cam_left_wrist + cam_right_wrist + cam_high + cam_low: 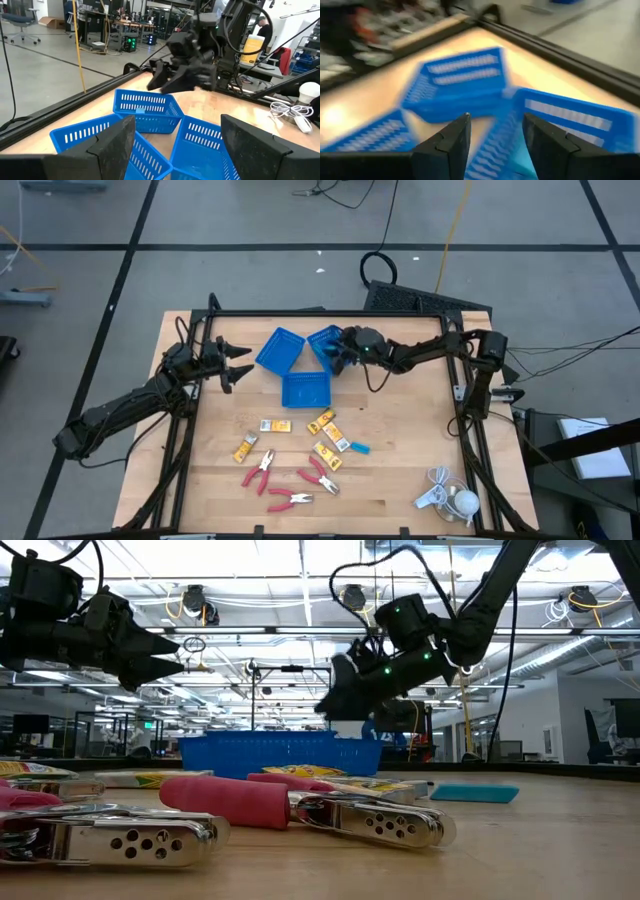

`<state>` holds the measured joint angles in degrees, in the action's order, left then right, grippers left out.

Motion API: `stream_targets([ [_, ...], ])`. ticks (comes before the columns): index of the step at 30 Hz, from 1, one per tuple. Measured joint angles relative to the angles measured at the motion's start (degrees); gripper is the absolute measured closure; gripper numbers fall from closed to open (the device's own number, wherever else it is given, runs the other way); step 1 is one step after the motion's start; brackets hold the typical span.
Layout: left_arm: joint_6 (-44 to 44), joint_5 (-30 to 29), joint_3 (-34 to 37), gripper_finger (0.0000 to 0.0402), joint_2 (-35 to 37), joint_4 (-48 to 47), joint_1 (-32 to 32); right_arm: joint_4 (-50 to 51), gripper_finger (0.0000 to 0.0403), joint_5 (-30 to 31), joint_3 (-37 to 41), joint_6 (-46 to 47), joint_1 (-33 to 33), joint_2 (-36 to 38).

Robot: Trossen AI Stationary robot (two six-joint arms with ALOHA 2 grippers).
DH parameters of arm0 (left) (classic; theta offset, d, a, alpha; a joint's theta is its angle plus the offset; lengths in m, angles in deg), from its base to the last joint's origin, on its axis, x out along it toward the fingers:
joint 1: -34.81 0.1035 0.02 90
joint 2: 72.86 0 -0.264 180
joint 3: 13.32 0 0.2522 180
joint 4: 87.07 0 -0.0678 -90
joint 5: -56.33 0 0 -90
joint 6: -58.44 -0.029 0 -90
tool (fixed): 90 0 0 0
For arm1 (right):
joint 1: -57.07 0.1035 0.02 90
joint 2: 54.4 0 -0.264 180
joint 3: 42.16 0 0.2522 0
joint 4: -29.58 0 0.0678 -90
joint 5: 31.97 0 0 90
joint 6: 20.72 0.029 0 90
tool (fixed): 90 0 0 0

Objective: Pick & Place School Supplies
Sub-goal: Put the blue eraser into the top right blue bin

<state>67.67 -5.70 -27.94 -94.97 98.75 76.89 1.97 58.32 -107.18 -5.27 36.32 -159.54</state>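
Pliers point(110, 835) nearest; right hand point(338, 356) spread over tray point(325, 345) rim; left hand point(243, 366) spread, bare wood around.

desk point(400, 480): wooden | on it: three blue trays point(305, 389); yellow packets point(275, 426); red-handled pliers point(262, 468); light-blue piece point(359, 448); white corded gadget point(448, 495)

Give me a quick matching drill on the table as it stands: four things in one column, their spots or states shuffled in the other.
Things:
1. right gripper
2. left gripper
3. light-blue oblong piece
4. white corded gadget

Places or states:
A. lying on the wood just right of the yellow-orange packets
B. near corner of the table, on the right arm's side
C. open, above the right-hand blue tray
D. open, in the air left of the blue trays, holding nothing

Pairs: 1-C, 2-D, 3-A, 4-B
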Motion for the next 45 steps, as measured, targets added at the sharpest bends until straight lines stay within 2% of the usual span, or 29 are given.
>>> stream_targets([
  [10, 0.0, 0.0, 0.0, 0.0108, 0.0, 0.0, 0.0, -7.8, 0.0251, -20.5, 0.0, 4.3, 5.5, 0.0],
  [14, 0.0, 0.0, 0.0, 0.0107, 0.0, 0.0, 0.0, -4.4, 0.0253, -24.2, 0.0, -1.7, 11.7, 0.6],
  [16, 0.0, 0.0, 0.0, 0.0108, 0.0, 0.0, 0.0, 0.7, 0.0253, -21.7, 0.0, -8.1, 16.3, 2.0],
  [17, 0.0, 0.0, 0.0, 0.0107, 0.0, 0.0, 0.0, 3.8, 0.0253, -18.3, 0.0, -11.6, 18.9, 2.9],
  [20, 0.0, 0.0, 0.0, 0.0107, 0.0, 0.0, 0.0, 17.5, 0.0253, -2.8, 0.0, -20.0, 26.7, 6.4],
  [23, 0.0, 0.0, 0.0, 0.0108, 0.0, 0.0, 0.0, 29.8, 0.0253, 12.1, -0.1, -19.9, 33.0, 9.4],
  [25, 0.0, 0.0, 0.0, 0.0107, 0.0, 0.0, 0.0, 38.4, 0.0252, 17.0, -0.1, -14.0, 36.1, 11.5],
  [31, 0.0, 0.0, 0.0, 0.0107, 0.0, 0.0, 0.0, 48.3, 0.0252, 17.6, 0.0, 3.6, 41.6, 12.6],
  [42, 0.0, 0.0, 0.0, 0.0108, 0.0, 0.0, 0.0, 43.2, 0.025, 19.4, 5.0, 15.5, 48.2, 12.7],
  [45, 0.0, 0.0, 0.0, 0.0108, 0.0, 0.0, 0.0, 42.3, 0.0233, 20.4, 6.6, 16.4, 49.4, 12.7],
])
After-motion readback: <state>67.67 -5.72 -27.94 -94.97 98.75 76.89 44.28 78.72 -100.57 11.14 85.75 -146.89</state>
